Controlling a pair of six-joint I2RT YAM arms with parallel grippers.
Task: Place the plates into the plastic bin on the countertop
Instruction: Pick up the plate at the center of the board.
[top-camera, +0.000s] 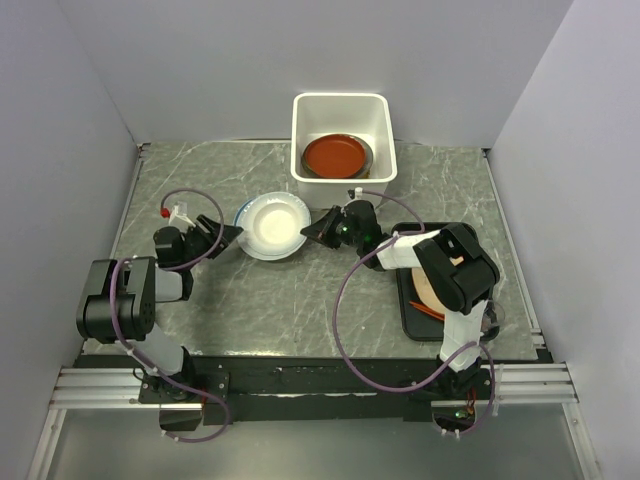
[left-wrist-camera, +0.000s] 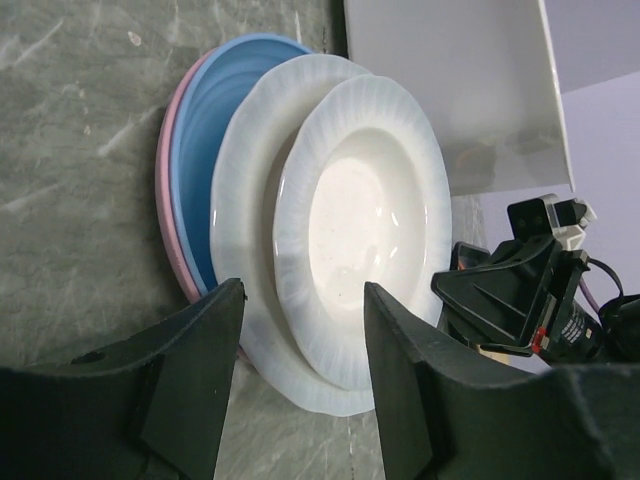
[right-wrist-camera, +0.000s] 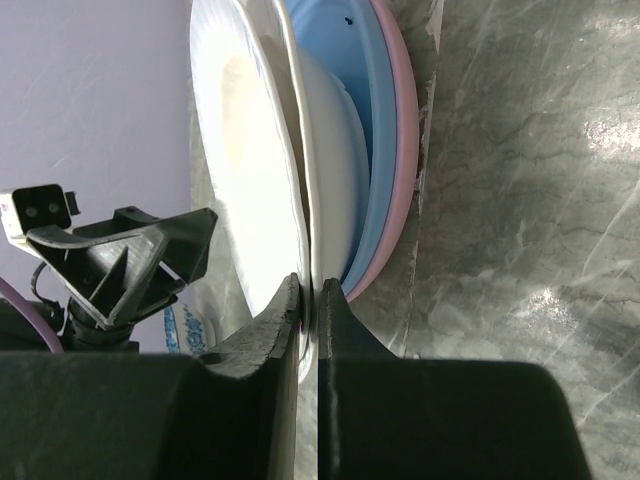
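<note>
Right jaws: clamped together on the near rim of the top white plate (right-wrist-camera: 240, 150), one finger above the rim and one below. From the wrist view I cannot tell for certain whether the second white plate's edge is caught too.
Left jaws: standing apart, holding nothing, low over the desk (top-camera: 300, 310) just beside the far side of the same stack.
Stack: top white plate on a wider white plate (left-wrist-camera: 250, 200), then a pale blue plate (left-wrist-camera: 215, 130), with a pink plate (left-wrist-camera: 170, 180) at the bottom. It sits on the desk between the two arms, just in front of the plastic bin (top-camera: 340, 97).
Plastic bin: at the back of the desk, with a red-brown plate (top-camera: 335, 155) already lying inside.
Black tray (top-camera: 410, 310): at the right, largely hidden under the right arm. What it holds is unclear.
Step in hand: the grasp on the top plate looks made. The lift has not begun.
Next move: raise the pinched rim so the plate separates from the one beneath. The left jaws could steady the stack or support the free edge. Then carry the plate over the bin's rim and lower it onto the red-brown plate.
</note>
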